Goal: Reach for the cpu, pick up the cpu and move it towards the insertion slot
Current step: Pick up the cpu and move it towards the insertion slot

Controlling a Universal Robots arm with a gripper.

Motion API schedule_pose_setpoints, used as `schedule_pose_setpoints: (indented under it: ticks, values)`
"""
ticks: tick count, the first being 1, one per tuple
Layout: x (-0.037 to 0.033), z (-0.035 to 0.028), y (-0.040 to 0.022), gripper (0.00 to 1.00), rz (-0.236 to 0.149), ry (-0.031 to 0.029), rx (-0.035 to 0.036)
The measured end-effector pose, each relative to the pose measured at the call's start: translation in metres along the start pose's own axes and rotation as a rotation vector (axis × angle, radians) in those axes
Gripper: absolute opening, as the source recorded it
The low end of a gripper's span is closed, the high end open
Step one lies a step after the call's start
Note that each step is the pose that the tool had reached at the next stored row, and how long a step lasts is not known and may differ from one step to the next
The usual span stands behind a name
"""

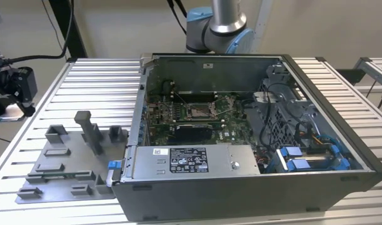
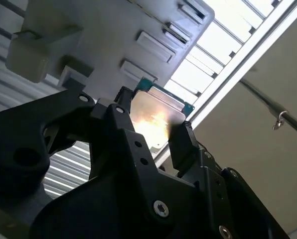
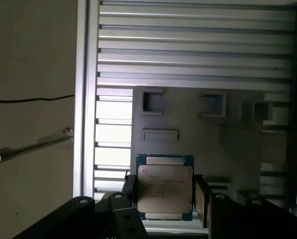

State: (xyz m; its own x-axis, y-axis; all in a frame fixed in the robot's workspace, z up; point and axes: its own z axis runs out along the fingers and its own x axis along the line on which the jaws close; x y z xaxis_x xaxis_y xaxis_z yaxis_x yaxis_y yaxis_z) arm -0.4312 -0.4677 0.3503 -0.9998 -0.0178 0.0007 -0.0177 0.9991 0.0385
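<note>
Fingers (image 3: pixel 202 199) of the gripper (image 3: pixel 165 184) pinch the cpu (image 3: pixel 165 186) by two opposite edges, holding it above the grey fixture plate (image 3: pixel 188 114). The insertion slot (image 1: pixel 199 111) lies inside the open computer case (image 1: pixel 241 197) beside that plate.

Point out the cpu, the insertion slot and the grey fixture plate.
cpu (image 3: pixel 165 191): first wrist view, middle of its silvery top.
insertion slot (image 1: pixel 199 111): exterior view, its dark centre inside the metal frame.
grey fixture plate (image 1: pixel 56 186): exterior view, a bare patch of its flat base.
</note>
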Motion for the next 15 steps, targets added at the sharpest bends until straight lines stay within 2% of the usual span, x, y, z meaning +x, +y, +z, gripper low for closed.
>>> schedule_pose_setpoints:
  ticks: [8, 15]
  values:
    - [0.0000, -0.0214, 0.0008, 0.00, 0.000, 0.0001, 0.0001]
    - [0.0000, -0.0366, 0.0014, 0.00, 0.000, 0.0000, 0.0000]
